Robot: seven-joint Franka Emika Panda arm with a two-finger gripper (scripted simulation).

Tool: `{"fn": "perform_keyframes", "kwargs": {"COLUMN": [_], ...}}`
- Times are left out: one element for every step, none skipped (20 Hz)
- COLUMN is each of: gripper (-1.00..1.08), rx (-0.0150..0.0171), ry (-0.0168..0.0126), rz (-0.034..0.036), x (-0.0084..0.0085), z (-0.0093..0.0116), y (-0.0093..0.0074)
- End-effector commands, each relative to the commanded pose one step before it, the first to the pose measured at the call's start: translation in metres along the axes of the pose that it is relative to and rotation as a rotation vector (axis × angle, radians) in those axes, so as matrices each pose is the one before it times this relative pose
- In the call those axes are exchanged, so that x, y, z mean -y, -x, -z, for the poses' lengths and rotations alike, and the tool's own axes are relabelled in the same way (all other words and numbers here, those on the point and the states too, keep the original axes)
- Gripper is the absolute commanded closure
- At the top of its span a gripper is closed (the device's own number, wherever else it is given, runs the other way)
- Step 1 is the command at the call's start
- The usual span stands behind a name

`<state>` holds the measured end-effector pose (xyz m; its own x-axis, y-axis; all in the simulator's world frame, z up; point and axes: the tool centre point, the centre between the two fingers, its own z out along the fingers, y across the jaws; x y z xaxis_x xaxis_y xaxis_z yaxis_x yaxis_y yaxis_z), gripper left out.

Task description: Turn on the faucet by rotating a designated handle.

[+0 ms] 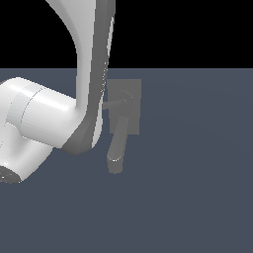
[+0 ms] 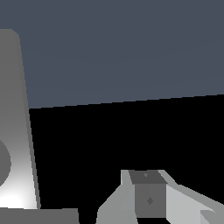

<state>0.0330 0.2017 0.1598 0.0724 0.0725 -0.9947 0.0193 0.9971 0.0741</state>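
Note:
The grey faucet sticks out from its upright back plate [image 1: 133, 94] in the exterior view. Its thick spout [image 1: 117, 146] runs toward the camera and ends in a downturned tip. The thin handle [image 1: 114, 104] sticks out from a small round pivot [image 1: 128, 99] toward the exterior view's left, and its far end is hidden behind my white arm [image 1: 89, 74]. The arm also hides my gripper there. In the wrist view a grey slab of the faucet [image 2: 15, 113] fills one side. Of my gripper pale finger parts show on both sides of a dark grey block, but its state is unclear.
The faucet sits on a flat blue-grey floor [image 1: 197, 173]. My arm's bulky white links [image 1: 34, 123] take up the exterior view's left side, close to the faucet. Beyond the floor's far edge is plain black.

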Motion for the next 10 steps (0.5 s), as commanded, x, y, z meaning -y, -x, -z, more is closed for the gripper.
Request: {"fn": "perform_keyframes", "kwargs": {"gripper": [1.08, 1.08, 1.08, 1.08, 1.08, 1.08, 1.08, 1.08, 1.08, 1.08], "rx": [-0.03758, -0.01120, -0.00951, -0.00781, -0.00606, -0.00447, -0.00299, -0.00172, 0.00012, 0.00150], "ry": [-0.00497, -0.00216, -0.00206, -0.00171, -0.00115, -0.00048, 0.00030, 0.00109, 0.00090, -0.00064], "rz": [0.02144, 0.00599, 0.00509, 0.00413, 0.00310, 0.00214, 0.00121, 0.00038, -0.00036, -0.00043], "x": [0.00953, 0.00304, 0.00272, 0.00222, 0.00158, 0.00089, 0.00016, -0.00057, -0.00065, 0.00027], "z": [0.00348, 0.00091, 0.00074, 0.00059, 0.00048, 0.00039, 0.00034, 0.00029, 0.00010, -0.00023], "y": [-0.01835, -0.00549, -0.00468, -0.00384, -0.00296, -0.00216, -0.00139, -0.00075, 0.00013, 0.00066]}}
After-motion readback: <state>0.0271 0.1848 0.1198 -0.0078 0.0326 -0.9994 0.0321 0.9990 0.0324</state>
